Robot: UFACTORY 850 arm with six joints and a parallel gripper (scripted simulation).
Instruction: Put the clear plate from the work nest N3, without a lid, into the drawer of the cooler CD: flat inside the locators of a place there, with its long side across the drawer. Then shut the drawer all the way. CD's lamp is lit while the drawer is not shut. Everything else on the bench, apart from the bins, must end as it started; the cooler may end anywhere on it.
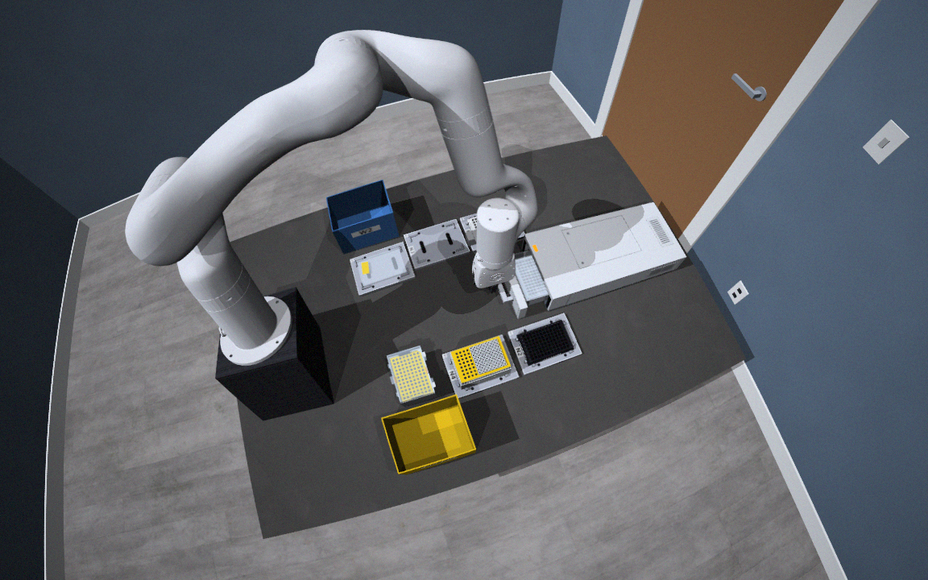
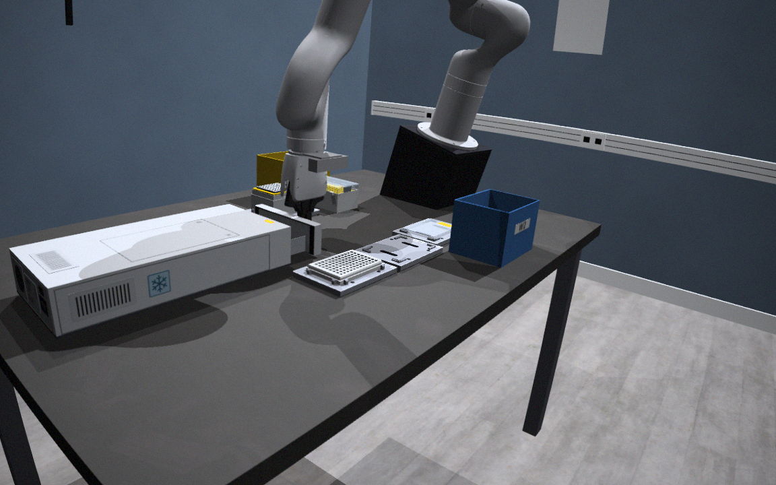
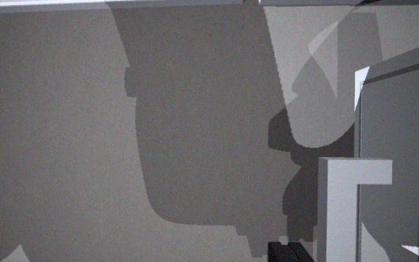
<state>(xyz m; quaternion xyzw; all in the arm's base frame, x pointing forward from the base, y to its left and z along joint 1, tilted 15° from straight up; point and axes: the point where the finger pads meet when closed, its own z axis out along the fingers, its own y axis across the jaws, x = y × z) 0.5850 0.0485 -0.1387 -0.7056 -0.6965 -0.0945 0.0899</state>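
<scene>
The cooler CD [image 1: 615,252] [image 2: 149,253] has its drawer partly out. Its lamp [image 1: 535,248] [image 2: 269,221] shows orange. The clear plate [image 1: 531,278] lies in the drawer, looking flat with its long side across; its locators cannot be made out, and the front hides it in the exterior view. The drawer front [image 2: 316,236] [image 3: 391,127] stands upright, with a pale handle bracket [image 3: 340,207]. My gripper [image 2: 305,211] [image 3: 286,251] is shut and empty, low outside the drawer front, at or very near it; contact is hidden. A nest [image 1: 436,245] [image 2: 403,250] with dark slots is empty.
Beside the drawer is a nest with a white plate [image 2: 345,264]. Opposite are a black plate [image 1: 545,341] and a yellow tip rack [image 1: 480,358]. A yellow-dotted rack [image 1: 412,374], yellow bin [image 1: 428,436], blue bin [image 1: 362,220] [image 2: 493,229] and a lidded nest [image 1: 382,268] stand nearer the base.
</scene>
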